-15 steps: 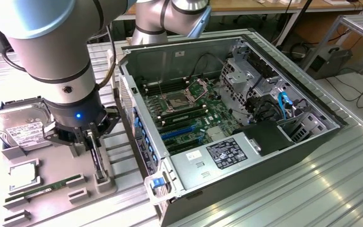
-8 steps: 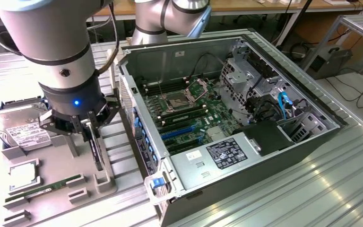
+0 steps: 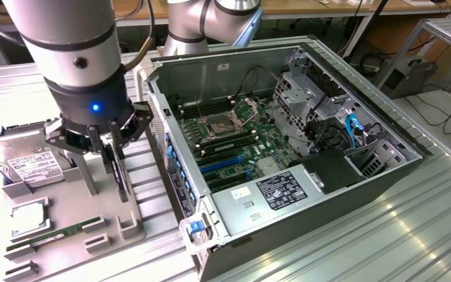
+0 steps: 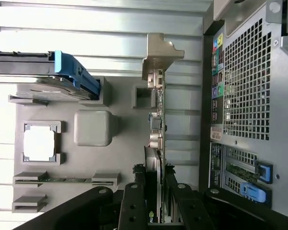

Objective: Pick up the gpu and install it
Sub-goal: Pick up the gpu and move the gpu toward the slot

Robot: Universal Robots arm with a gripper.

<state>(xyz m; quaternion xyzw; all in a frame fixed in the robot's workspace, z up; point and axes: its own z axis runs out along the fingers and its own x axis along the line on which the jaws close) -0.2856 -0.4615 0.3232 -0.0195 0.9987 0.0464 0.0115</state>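
The open computer case (image 3: 202, 76) (image 4: 249, 86) lies on its side on the slatted metal worktop (image 3: 382, 223), its motherboard (image 3: 234, 135) and power supply (image 3: 276, 191) facing up. Beside the case, on the exterior view's left of it, sits a grey holder tray (image 3: 127, 220) (image 4: 120, 143), and the arm (image 3: 77, 59) reaches down over the part of that tray nearest the case.

The gpu (image 3: 120, 173) (image 4: 156, 124) hangs on edge above the tray, just beside the case's outer wall and apart from it. Its lower edge is clear of the tray surface. In the wrist view the card shows edge-on, with its silvery end bracket (image 4: 158, 55) at the far end, level with the case's perforated rear panel.

The gripper (image 3: 104, 150) (image 4: 156, 191) is set narrow around the card's upper edge. One dark finger (image 4: 134, 206) lies on the face turned away from the case, and the other is on the face turned towards it. Both sit against the card as far as the wrist view shows, so the gripper holds the gpu while the card is out of its tray slot.

Farther from the case than the gpu, the tray carries a hard drive (image 3: 26, 161) (image 4: 33, 72) with a white label, a square processor (image 3: 22, 214) (image 4: 38, 143) and a narrow green memory stick (image 3: 57, 232) (image 4: 62, 180).
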